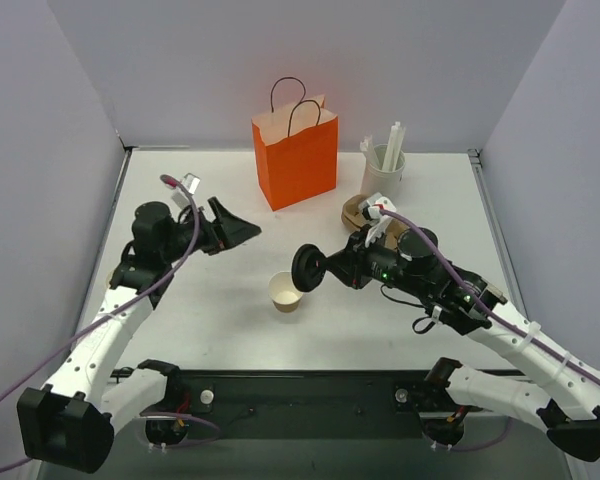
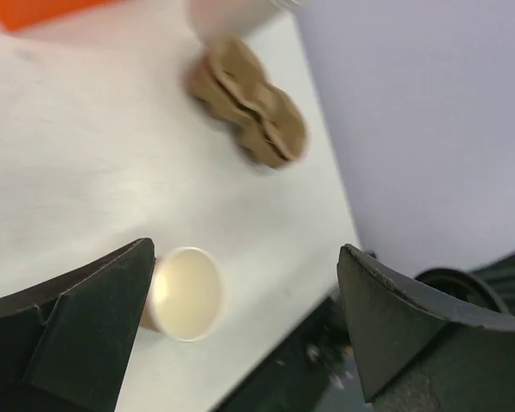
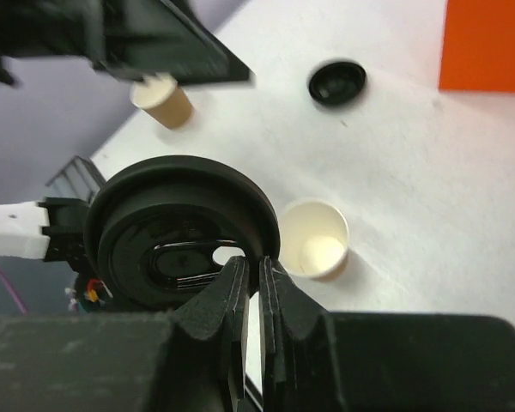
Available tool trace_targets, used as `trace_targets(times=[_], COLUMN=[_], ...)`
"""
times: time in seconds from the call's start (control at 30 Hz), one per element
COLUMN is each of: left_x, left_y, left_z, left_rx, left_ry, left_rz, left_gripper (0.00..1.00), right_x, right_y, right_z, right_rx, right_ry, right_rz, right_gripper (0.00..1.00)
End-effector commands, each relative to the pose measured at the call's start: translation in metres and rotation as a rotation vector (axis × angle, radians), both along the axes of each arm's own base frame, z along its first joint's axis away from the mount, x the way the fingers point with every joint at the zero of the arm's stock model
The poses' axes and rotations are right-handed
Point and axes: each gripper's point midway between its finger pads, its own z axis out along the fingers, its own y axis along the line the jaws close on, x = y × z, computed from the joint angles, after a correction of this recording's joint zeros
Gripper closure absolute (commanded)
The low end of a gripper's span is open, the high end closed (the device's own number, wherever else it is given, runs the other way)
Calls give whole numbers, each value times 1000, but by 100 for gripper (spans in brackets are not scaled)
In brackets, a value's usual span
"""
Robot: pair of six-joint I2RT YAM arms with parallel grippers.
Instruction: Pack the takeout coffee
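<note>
left gripper: jaws wide apart, aimed inward | right gripper: pinched on black lid rim

Room left of cup, lid beside, bag beyond

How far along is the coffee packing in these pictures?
Done: nothing visibly bagged; the orange bag stands at the back. In hand: the right pincer grips a black lid close to the lidless cup; the left pincer is open and empty. Left: lid the cup, then bag it.
</note>
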Motion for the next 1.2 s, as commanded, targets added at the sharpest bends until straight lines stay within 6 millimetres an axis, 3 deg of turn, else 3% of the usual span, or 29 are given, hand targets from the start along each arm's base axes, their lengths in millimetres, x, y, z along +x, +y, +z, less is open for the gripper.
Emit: trace_targets(times=[0.0,0.03,0.1,0.17,0.27,0.4,0.43,0.5,0.67,0.73,1.17], left_x=[15,16,12,8,-1,-8,-9,-11,-13,-14,-16], left_y=[89,99,111,118,129,135,134,133,134,133,132], left_z=[-35,-36,-46,-55,-80,-83,-83,-83,-83,-83,-83], left_rx=[320,350,417,462,524,542,540,546,565,566,576], left_ry=[72,73,84,96,130,128,126,123,124,122,121], left_rz=[308,341,352,365,390,425,425,420,430,422,428], left_gripper=[3,3,3,3,3,3,3,3,3,3,3], right_x=[7,10,15,20,23,31,33,35,36,34,36], right_y=[-22,-24,-25,-26,-14,2,8,15,32,31,36], right_z=[-51,-66,-72,-95,-111,-127,-121,-132,-137,-148,-162], right_rx=[-167,-207,-239,-338,-442,-554,-554,-615,-703,-769,-930], right_ry=[194,252,297,348,373,397,398,413,431,446,439], right_rz=[-173,-222,-275,-341,-362,-395,-390,-391,-373,-375,-362], right_gripper=[100,100,100,100,100,100,100,100,100,100,100])
